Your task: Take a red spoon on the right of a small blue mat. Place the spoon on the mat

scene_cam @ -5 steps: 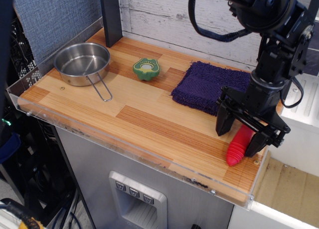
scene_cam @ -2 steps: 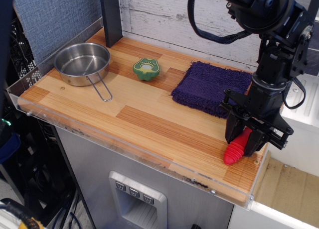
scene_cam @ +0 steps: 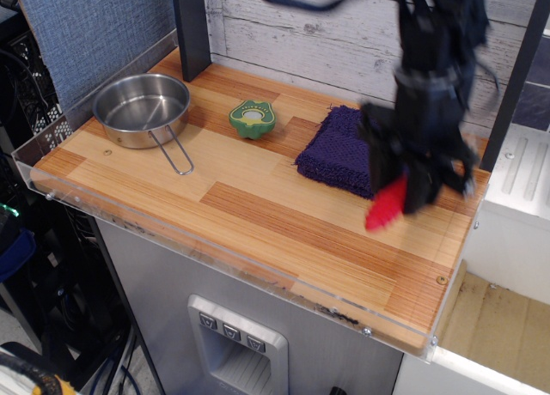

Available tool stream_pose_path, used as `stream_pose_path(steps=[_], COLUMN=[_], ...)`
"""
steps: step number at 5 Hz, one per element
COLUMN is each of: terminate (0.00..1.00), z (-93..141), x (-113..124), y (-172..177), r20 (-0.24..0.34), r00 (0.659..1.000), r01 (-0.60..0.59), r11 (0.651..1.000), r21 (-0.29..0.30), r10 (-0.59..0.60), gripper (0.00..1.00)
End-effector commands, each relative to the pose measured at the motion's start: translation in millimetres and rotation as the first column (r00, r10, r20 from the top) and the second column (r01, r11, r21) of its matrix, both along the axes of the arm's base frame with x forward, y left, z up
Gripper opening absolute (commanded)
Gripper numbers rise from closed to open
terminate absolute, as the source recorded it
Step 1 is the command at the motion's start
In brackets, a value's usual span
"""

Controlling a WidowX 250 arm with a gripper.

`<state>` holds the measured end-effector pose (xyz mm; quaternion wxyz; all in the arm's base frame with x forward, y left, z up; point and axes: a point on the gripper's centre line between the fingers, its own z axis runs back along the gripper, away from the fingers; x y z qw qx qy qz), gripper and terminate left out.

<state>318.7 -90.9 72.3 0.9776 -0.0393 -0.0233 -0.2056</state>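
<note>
The red spoon [scene_cam: 386,204] shows only its thick red handle, which hangs tilted out of my gripper [scene_cam: 406,189] above the wooden table. The gripper is shut on the spoon's upper part; its metal head is hidden behind the fingers. The arm is motion-blurred. The small blue mat [scene_cam: 344,148], a dark navy-purple fuzzy cloth, lies at the back right of the table. The gripper stands over the mat's right front edge and covers that part of it.
A steel pan with a wire handle [scene_cam: 143,108] sits at the back left. A green pepper-shaped toy [scene_cam: 252,118] lies left of the mat. A clear plastic rim [scene_cam: 258,270] runs along the table's front edge. A dark post [scene_cam: 191,26] stands at the back.
The gripper closed on the red spoon at the table's right front corner, lifted it off the wood and carried it up and to the left, to the mat's right edge.
</note>
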Motion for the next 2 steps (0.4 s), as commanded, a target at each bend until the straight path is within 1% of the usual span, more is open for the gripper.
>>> stream_pose_path(steps=[1, 2], terminate=[0.00, 0.00], z=[21.2, 5.0], x=[33.6, 51.6], y=[45.9, 62.1], r20=[0.052, 0.014], r00=[0.995, 0.991], r01=[-0.085, -0.134], r11=[0.994, 0.991], r21=[-0.064, -0.028], r10=[0.089, 0.134], gripper=[0.00, 0.00])
